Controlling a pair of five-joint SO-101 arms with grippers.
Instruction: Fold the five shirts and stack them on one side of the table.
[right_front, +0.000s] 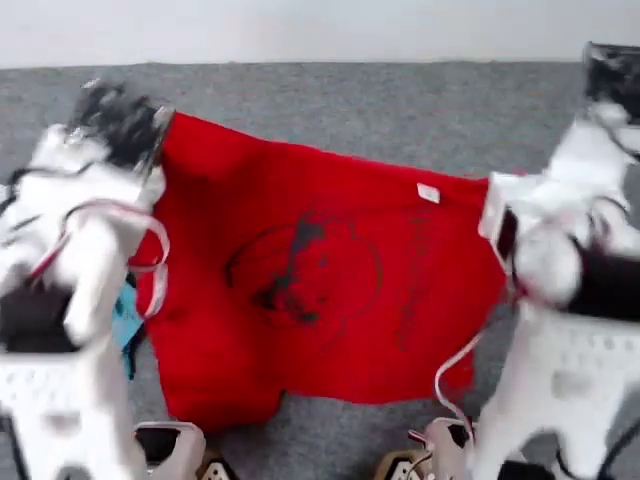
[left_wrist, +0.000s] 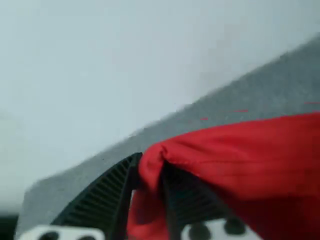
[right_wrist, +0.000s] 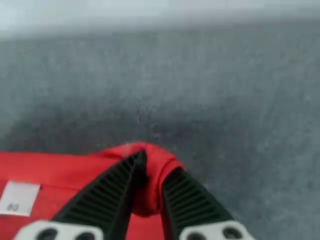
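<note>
A red shirt (right_front: 310, 290) with a dark round print hangs stretched between the two arms over the grey table. My left gripper (left_wrist: 150, 167) is shut on a bunched corner of the red shirt (left_wrist: 240, 150), at the shirt's upper left in the high view (right_front: 150, 130). My right gripper (right_wrist: 150, 167) is shut on the opposite corner of the red shirt (right_wrist: 75, 175), beside a white label (right_wrist: 20, 197), at the right in the high view (right_front: 500, 225). A teal garment (right_front: 127, 325) peeks out beside the left arm.
Grey carpet-like table surface (right_front: 380, 105) stretches behind the shirt up to a pale wall (right_front: 300, 30). The arm bases (right_front: 60, 410) stand at the front left and front right (right_front: 570, 390), with loose cables near them.
</note>
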